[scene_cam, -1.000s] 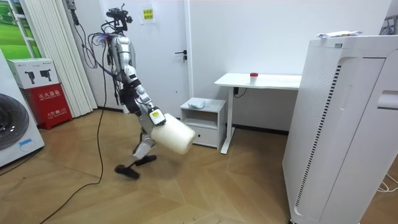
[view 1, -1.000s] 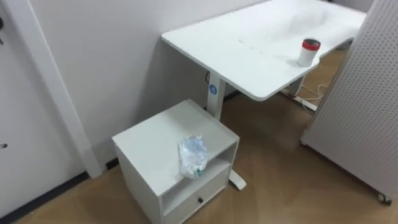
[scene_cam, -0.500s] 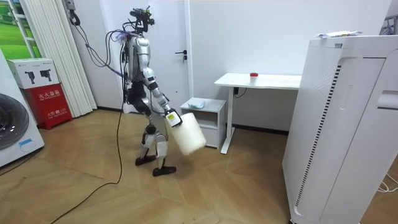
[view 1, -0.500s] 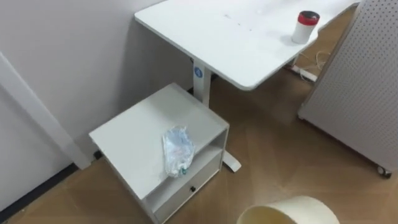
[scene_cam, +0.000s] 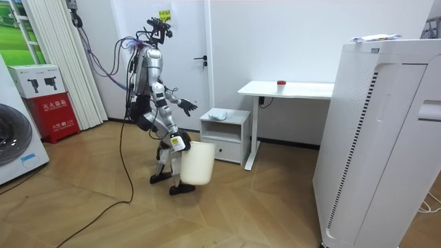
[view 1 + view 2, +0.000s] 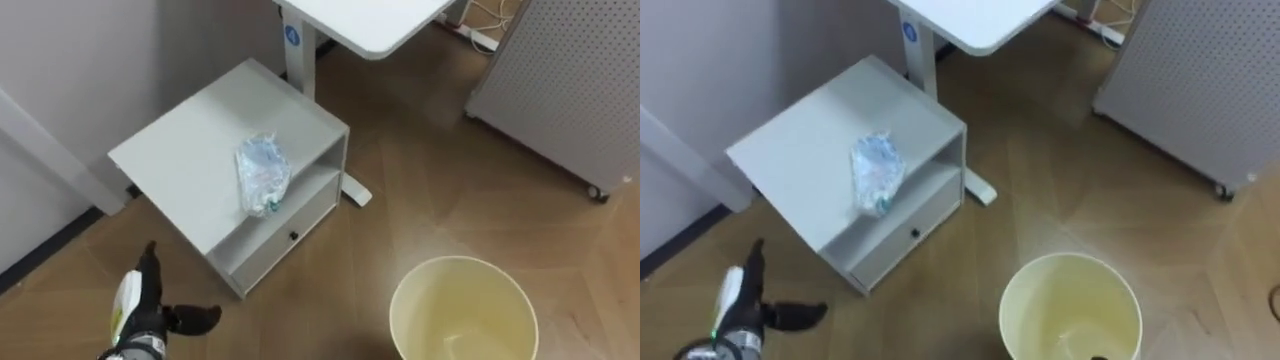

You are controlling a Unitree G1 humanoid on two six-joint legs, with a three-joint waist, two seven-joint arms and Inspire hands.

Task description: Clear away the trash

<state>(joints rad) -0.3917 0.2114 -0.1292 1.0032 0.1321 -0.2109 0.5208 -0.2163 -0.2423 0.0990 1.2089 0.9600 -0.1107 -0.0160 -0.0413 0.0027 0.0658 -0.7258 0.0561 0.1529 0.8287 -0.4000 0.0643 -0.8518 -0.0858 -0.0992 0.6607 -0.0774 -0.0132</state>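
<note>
Nothing has been collected yet, judging by how things lie: the crumpled clear plastic wrapper (image 6: 262, 175) lies on the top of the small white box-shaped cabinet (image 6: 190, 150), near its front edge, and the cream round plastic bin (image 6: 440, 290) looks empty inside. The approach seems done, since the room view has the robot standing just in front of the cabinet. What is left is the reach, the grasp and the drop into the bin.

The left robot hand (image 6: 150, 318) hovers low in front of the cabinet, fingers spread and released, well apart from the wrapper. The right robot hand (image 5: 176, 143) clasps the bin by its rim, holding it beside the cabinet on the robot's right.

The wrapper is thin, wrinkled film with a bluish sheen, likely light and springy. The cabinet is smooth, matt board with an open shelf above a drawer with a small dark knob. The bin is smooth-walled, tapering
</note>
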